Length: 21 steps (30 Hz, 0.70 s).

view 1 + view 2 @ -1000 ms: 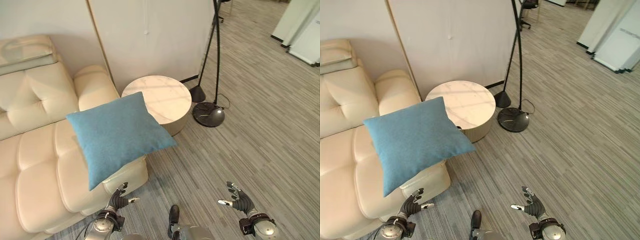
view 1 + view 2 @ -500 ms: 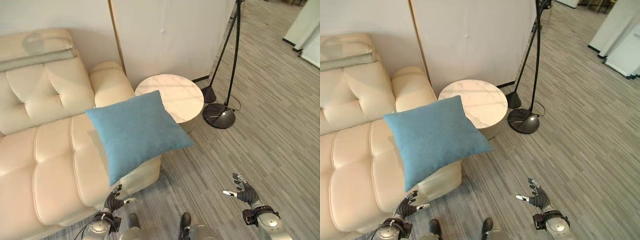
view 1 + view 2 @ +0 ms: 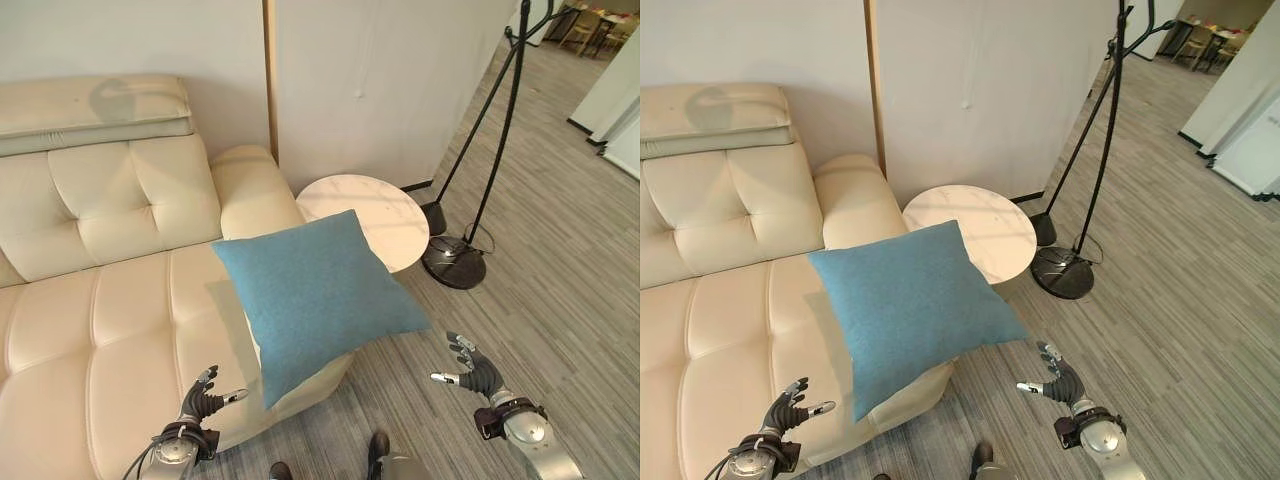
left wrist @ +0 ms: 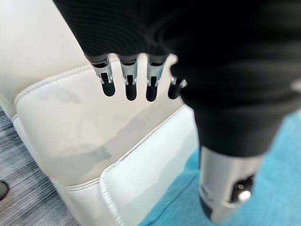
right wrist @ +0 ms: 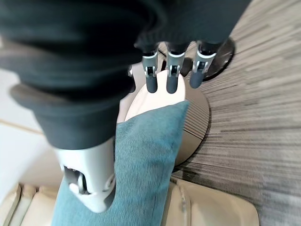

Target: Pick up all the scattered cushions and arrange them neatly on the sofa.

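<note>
A: Where is the cushion (image 3: 315, 290) found?

B: It is seen on the outer end of the sofa (image 3: 110, 300), beside the armrest, with one corner hanging past the seat edge toward the floor and another reaching toward the round bench (image 3: 375, 215). A floor lamp (image 3: 455, 265) stands just past the bench.

A: How would it be expected to handle?

B: It is judged to be light, soft and easily squashed, with a woven cover that should not slip. A pinch at one corner would likely let it droop, so it is better taken by two opposite edges.

A: And the hands?

B: The left robot hand (image 3: 200, 396) is held low before the seat front, the right robot hand (image 3: 470, 370) over the floor near the overhanging corner. Both are seen with fingers relaxed and spread, and nothing is held by either.
</note>
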Tool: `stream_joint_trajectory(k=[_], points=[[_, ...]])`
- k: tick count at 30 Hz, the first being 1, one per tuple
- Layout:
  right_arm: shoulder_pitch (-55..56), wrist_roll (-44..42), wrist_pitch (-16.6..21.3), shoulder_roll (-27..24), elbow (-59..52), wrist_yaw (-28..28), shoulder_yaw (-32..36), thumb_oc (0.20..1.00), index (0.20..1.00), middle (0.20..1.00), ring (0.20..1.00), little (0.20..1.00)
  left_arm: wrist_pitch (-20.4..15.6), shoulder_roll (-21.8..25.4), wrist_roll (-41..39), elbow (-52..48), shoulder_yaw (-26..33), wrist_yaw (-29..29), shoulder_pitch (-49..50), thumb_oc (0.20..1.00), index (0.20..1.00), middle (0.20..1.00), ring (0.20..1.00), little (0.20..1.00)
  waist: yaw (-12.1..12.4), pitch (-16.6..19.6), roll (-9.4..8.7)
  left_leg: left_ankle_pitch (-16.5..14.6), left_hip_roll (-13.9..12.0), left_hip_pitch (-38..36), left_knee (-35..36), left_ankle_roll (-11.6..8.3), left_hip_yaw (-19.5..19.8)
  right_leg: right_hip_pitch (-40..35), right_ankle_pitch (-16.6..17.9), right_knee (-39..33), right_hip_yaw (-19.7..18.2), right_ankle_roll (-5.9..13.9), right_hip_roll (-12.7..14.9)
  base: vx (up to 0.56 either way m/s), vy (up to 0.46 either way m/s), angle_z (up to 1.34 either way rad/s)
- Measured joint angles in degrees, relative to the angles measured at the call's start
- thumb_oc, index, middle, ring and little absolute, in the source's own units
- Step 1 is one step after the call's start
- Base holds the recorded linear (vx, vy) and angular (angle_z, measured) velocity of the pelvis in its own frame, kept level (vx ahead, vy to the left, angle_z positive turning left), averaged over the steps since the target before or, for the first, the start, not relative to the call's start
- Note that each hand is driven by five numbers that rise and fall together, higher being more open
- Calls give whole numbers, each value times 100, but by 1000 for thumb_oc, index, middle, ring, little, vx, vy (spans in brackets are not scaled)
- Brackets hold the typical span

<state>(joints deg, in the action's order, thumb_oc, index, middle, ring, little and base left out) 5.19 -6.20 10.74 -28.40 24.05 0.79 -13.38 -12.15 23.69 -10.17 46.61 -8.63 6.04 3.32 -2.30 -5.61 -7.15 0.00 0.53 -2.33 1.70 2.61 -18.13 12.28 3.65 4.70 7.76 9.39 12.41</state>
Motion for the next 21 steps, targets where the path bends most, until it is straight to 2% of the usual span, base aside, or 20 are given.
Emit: stream_joint_trajectory(k=[1, 3, 5, 6, 10, 12, 15, 17, 21], points=[[-29, 37, 5, -22, -4, 4, 6, 1000, 1000, 1000, 1000, 1000, -6, 47, 0, -132, 3, 20, 60, 1000, 1000, 1000, 1000, 1000, 38, -2, -51, -62, 15, -54, -21, -104, 103, -126, 66, 35, 0, -92, -23, 142, -180, 63], [-77, 53, 5, -126, 3, 23, 44, 1000, 1000, 1000, 1000, 1000, -6, 35, 1, -177, -13, 18, 115, 1000, 1000, 1000, 1000, 1000, 165, -16, 21, -173, -142, -98, -113, -279, 250, -278, 294, -5, 76, -299, -154, 154, -158, 36], [-330, 50, 5, -307, 17, 27, 47, 1000, 1000, 1000, 1000, 1000, -3, 40, -1, -177, -4, 17, 120, 1000, 1000, 1000, 1000, 1000, 248, -67, 215, -220, -397, -80, -165, -399, 415, -444, 304, -177, 288, -317, -396, 140, -140, 25], [-461, 50, 2, -399, 28, 28, 48, 1000, 1000, 1000, 1000, 1000, -2, 35, -1, -178, -6, 16, 119, 1000, 1000, 1000, 1000, 1000, 264, -72, 308, -147, -492, -62, -180, -504, 497, -510, 337, -301, 346, -367, -505, 101, -126, 20], [-901, 40, 0, -525, 161, 33, 23, 1000, 1000, 1000, 1000, 1000, 0, 35, -23, -168, -15, 9, 7, 1000, 1000, 1000, 1000, 1000, 285, -66, 416, -116, -718, -47, -243, -548, 620, -806, 449, -749, 562, -547, -762, 47, -109, 15], [-1126, 38, -8, -547, 377, 35, 1, 1000, 1000, 1000, 1000, 1000, 3, 30, -45, -164, -33, -2, -167, 1000, 1000, 1000, 1000, 1000, 277, -76, 420, -105, -750, 43, -251, -565, 685, -811, 471, -845, 651, -573, -812, -11, -88, 19], [-1637, -13, -125, -633, 881, 41, -404, 1000, 1000, 1000, 1000, 1000, 2, 25, -250, -93, -239, -36, -670, 1000, 1000, 1000, 1000, 1000, 302, -188, 462, -35, -772, 235, -243, -652, 812, -749, 541, -936, 790, -638, -831, -134, -70, 21], [-2244, -124, -137, -581, 1333, 52, -812, 1000, 1000, 1000, 1000, 1000, 8, 58, -293, 141, -438, -25, -1111, 1000, 1000, 1000, 1000, 1000, 295, -279, 484, -20, -765, 554, -333, -665, 810, -454, 588, -934, 782, -619, -794, -170, -38, 2], [-3717, -173, -288, -225, 2350, 141, -1456, 1000, 1000, 1000, 1000, 1000, 15, 27, -570, 681, -832, 90, -2419, 1000, 1000, 1000, 1000, 1000, 287, -786, 500, 191, -654, 1224, -419, -641, 819, 318, 724, -623, 743, -661, -685, -203, -7, 1]])
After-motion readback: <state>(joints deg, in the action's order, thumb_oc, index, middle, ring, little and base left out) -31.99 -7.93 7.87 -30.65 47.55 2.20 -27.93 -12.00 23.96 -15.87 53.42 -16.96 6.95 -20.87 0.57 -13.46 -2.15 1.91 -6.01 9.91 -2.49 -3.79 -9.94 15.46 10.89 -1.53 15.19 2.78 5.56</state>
